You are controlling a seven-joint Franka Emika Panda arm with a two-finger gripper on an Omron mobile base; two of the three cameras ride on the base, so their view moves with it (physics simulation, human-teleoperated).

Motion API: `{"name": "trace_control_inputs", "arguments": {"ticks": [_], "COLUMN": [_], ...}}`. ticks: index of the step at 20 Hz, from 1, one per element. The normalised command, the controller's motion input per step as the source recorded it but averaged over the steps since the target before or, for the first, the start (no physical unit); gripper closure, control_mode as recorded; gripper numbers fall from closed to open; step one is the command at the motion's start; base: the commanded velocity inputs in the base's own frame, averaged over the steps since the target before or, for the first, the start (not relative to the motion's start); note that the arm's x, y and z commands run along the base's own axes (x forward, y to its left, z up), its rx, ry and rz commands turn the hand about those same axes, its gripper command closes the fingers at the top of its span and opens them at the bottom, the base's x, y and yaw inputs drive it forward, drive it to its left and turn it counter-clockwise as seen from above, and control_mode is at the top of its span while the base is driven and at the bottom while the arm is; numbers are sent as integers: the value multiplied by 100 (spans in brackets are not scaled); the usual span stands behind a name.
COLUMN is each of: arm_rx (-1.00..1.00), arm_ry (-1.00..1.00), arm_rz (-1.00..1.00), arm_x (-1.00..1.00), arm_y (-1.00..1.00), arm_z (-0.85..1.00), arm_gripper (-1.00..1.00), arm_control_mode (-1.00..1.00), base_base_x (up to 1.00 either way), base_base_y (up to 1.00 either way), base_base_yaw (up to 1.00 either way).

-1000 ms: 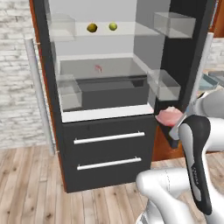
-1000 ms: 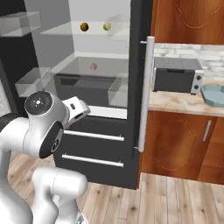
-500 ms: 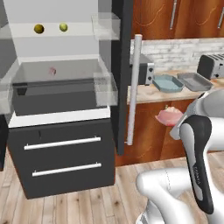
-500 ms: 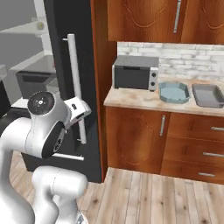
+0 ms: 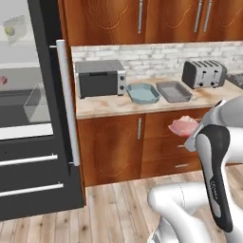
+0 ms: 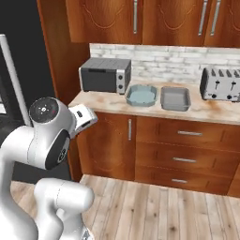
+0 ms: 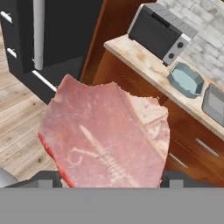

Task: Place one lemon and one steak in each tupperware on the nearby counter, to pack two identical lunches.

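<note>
A kitchen with brown wooden cupboards and a pale brick wall is seen. At the left stands a tall black fridge (image 5: pixel 28 118) with its door open, and a small yellow-green lemon (image 5: pixel 10 31) is seen high up inside it. A beige worktop (image 6: pixel 140 108) runs along the wall. On it are set a grey toaster oven (image 6: pixel 105 75), a silver toaster (image 6: pixel 220 84), and two shallow trays side by side between them. The blue-grey tupperware (image 6: pixel 141 95) is just beside the toaster oven, and the greyer tupperware (image 6: pixel 175 98) is just beside that. Both trays look bare inside, so no lunch is packed yet.

The steak (image 7: pixel 107 133) is held in the end effector (image 7: pixel 109 180), whose two fingers are closed on the meat's near edge with a wide gap between them. The steak is up in the air in front of the cupboards, well apart from the trays.

The steak looks light, flat and soft, and likely a bit slippery. It is best held across its flat middle, not by a thin edge, so it is not dropped or bent.
</note>
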Motion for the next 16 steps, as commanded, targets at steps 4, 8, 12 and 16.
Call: {"name": "trace_control_inputs", "arguments": {"ticks": [4,8,12,16], "arm_rx": [0,0,0,0], "arm_ry": [0,0,0,0], "arm_rz": [0,0,0,0], "arm_x": [0,0,0,0], "arm_y": [0,0,0,0], "arm_z": [0,0,0,0], "arm_gripper": [100,100,100,100], "arm_control_mode": [100,100,100,100], "base_base_x": [66,100,100,87], "base_base_y": [-71,-4,0,-2], "base_base_yaw": [0,0,0,0]}}
